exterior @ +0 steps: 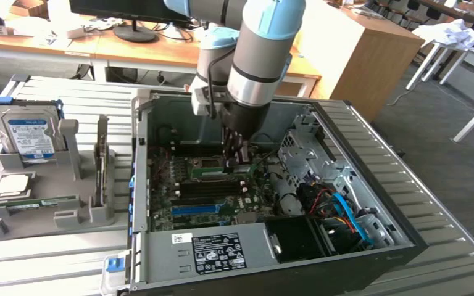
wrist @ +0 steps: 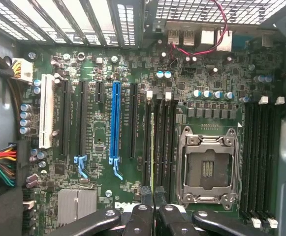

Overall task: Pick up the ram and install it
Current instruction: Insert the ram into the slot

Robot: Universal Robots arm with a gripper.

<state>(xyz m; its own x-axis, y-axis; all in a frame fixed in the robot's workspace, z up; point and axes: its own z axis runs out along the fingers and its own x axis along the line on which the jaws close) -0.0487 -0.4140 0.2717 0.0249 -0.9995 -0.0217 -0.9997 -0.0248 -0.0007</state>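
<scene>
Well, starting at the exterior view's left, I count one grey holder [exterior: 72, 213] on the slatted worktop [exterior: 47, 265]. One silver hard drive [exterior: 26, 132] with a blue-white label stands upright in it. One square chip [exterior: 10, 185] lies flat below the drive. One thin dark board [exterior: 101, 157] stands on edge in a slot just beside them, and I cannot make out its face.

Next comes the one open computer case [exterior: 402, 240], lying on its side with the motherboard [exterior: 208, 200] facing up. The single arm [exterior: 258, 55] reaches straight down into it. The claw [exterior: 239, 159] sits low over the dark memory slots, and the green ram stick in its grip shows from this side. Towards the exterior view's right a tangle of blue, red and yellow cables [exterior: 344, 213] fills the drive bay.

On the wrist view I count one white slot [wrist: 46, 110] and one long blue slot [wrist: 115, 123]. There is also one empty processor socket [wrist: 210, 164], with a bank of black memory slots [wrist: 261, 152] on each side of it. Two white latch tabs show at the end of each bank, and the left bank's far end is hidden behind the claw.

The claw [wrist: 154, 199] is closed on the ram [wrist: 153, 162] — I see the stick edge-on, a thin yellow-green line running between the two black fingers [wrist: 139, 216]. It lines up along the memory slots just beside the socket. Whether its edge is already seated or only hanging above a slot — I cannot tell.
</scene>
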